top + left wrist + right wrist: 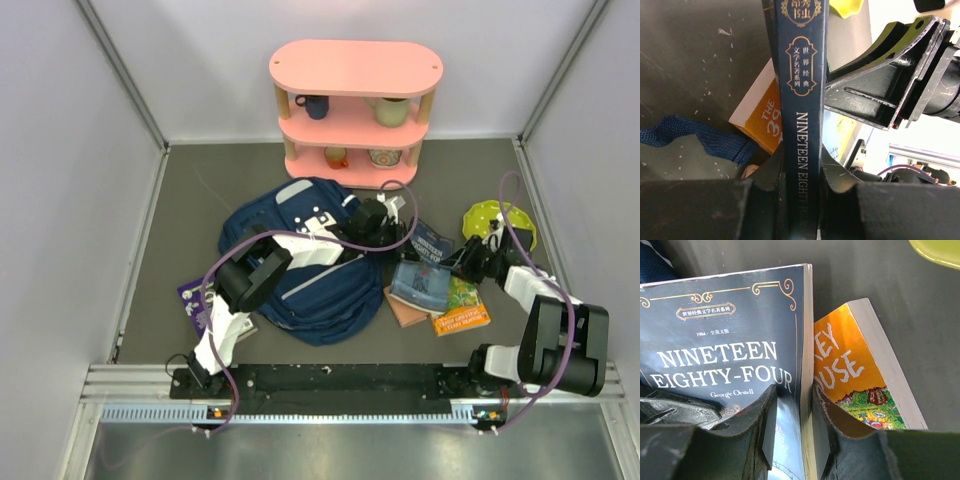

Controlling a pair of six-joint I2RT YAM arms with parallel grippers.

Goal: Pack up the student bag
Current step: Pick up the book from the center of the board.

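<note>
The student bag, navy with thin white stripes, lies in the middle of the table under my left arm. A dark navy book titled Nineteen Eighty-Four is held tilted, front cover up, just right of the bag. My left gripper is shut on its spine, and in the top view the left gripper sits at the bag's upper right corner. My right gripper is opening at the book's page edge beside the front cover. Seen from above, the right gripper is right of the book.
An orange book lies flat under the held one, next to a light blue book. A purple book lies left of the bag. A yellow-green bowl sits at the right. A pink shelf with mugs stands at the back.
</note>
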